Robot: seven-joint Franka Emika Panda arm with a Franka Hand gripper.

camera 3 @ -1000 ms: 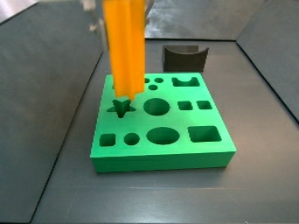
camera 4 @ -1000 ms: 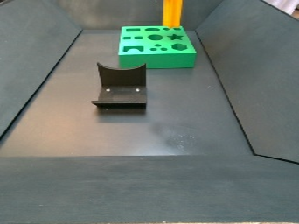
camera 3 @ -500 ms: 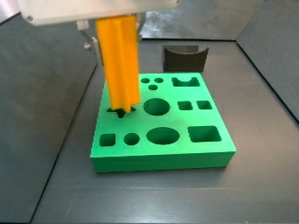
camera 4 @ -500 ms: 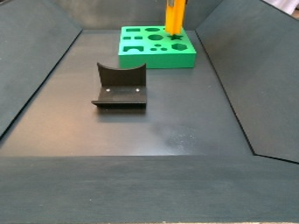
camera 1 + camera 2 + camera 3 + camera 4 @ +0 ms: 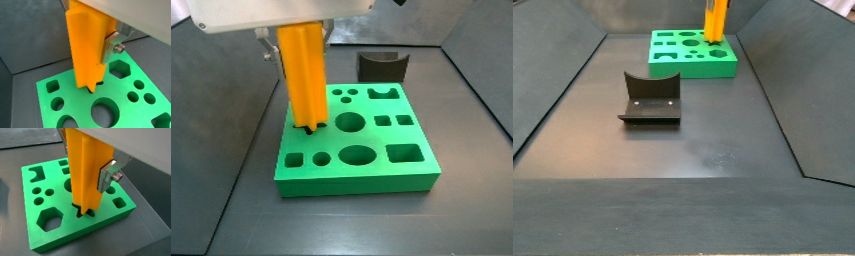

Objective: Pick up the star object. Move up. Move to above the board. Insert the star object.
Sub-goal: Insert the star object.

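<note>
Gripper [image 5: 93, 170] fingers [image 5: 109, 175] clamp the upright orange star peg [image 5: 87, 173]; its lower tip is just above the star hole of the green board [image 5: 47, 235]; dark U-shaped block [image 5: 649, 98] rests well apart on the surface

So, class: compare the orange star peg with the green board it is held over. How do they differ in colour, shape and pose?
Colour: the star object is bright orange, the board bright green.
Shape: the star object is tall, slim and ridged; the board is a wide, flat block with many shaped holes.
Pose: the star object stands upright in the gripper, its tip just above the star hole; the board lies flat on the floor.
Both look plain, matte and single-coloured.
</note>
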